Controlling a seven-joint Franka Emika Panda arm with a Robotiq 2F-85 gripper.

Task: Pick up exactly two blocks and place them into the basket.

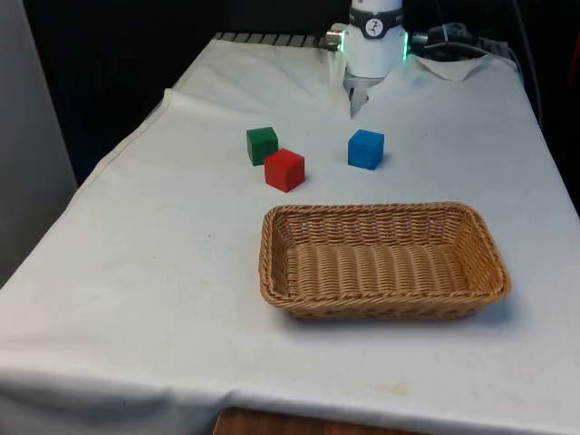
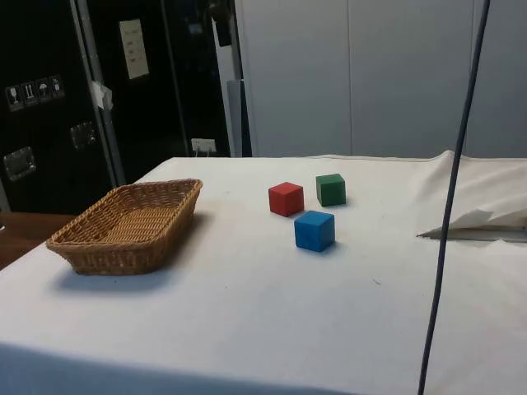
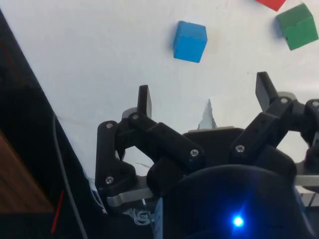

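Note:
Three blocks lie on the white cloth beyond the wicker basket (image 1: 272,263) (image 2: 99,247): a green block (image 1: 262,145) (image 2: 330,189) (image 3: 297,26), a red block (image 1: 285,169) (image 2: 286,198) (image 3: 271,4) close beside it, and a blue block (image 1: 366,149) (image 2: 314,230) (image 3: 190,41) apart towards the front view's right. The basket holds nothing. My gripper (image 3: 205,96) hangs high above the cloth, open, with nothing between its fingers (image 3: 144,101). The blue block is the nearest one ahead of it.
A dark cable (image 2: 449,214) hangs down across the side view. The cloth (image 1: 453,65) is rumpled near the robot's base (image 2: 486,216). The table's edge and dark floor run beside the gripper in the wrist view.

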